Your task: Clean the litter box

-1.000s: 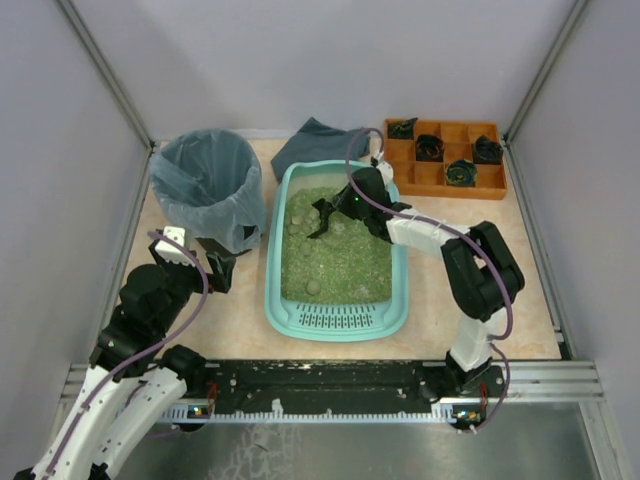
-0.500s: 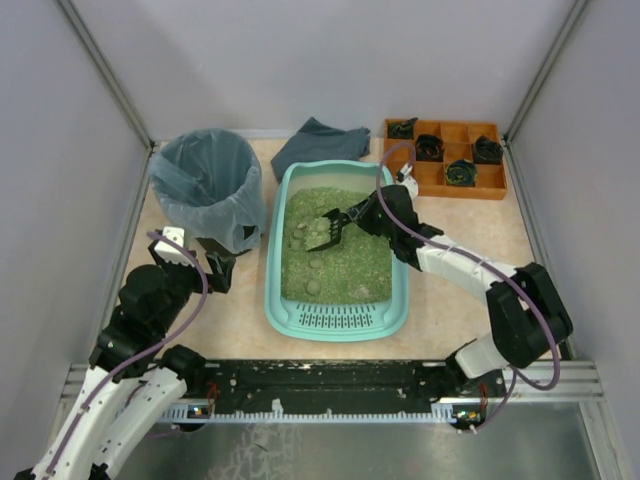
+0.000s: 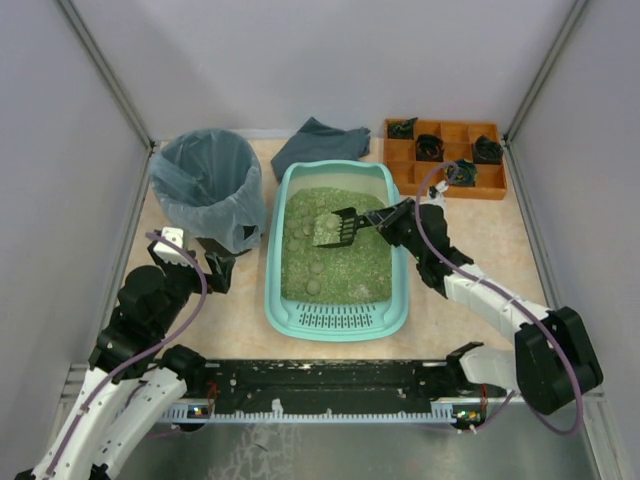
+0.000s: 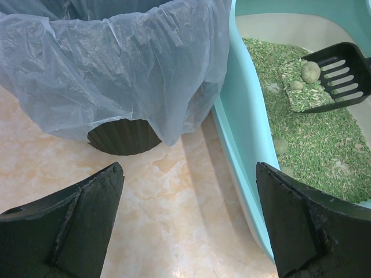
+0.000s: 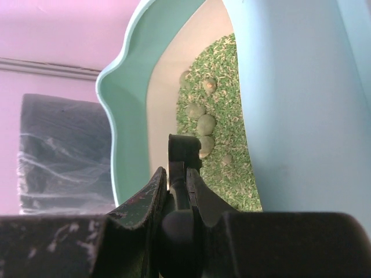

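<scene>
Gripping the handle of a black slotted plastic scoop [image 3: 338, 229], our right gripper [image 3: 393, 222] is clamped tight on it and reaches in over the right wall of the large rectangular turquoise plastic litter box [image 3: 336, 318]. The box sits mid-table on the pale marbled tabletop [image 3: 500, 240], with its slotted grille toward our bases and green granular litter with pale clumps inside. The scoop's head carries one pale round clump and a patch of green granules. We cannot tell whether it touches the litter below.

Our left gripper [image 4: 189, 174] hovers well above the table, jaws wide apart with nothing between them. It sits to the left of the box, in front of a round dark bin lined with a bluish plastic bag [image 3: 205, 180]. An orange compartment tray [image 3: 440, 190] and a dark grey folded cloth [image 3: 315, 140] lie at the far edge.
</scene>
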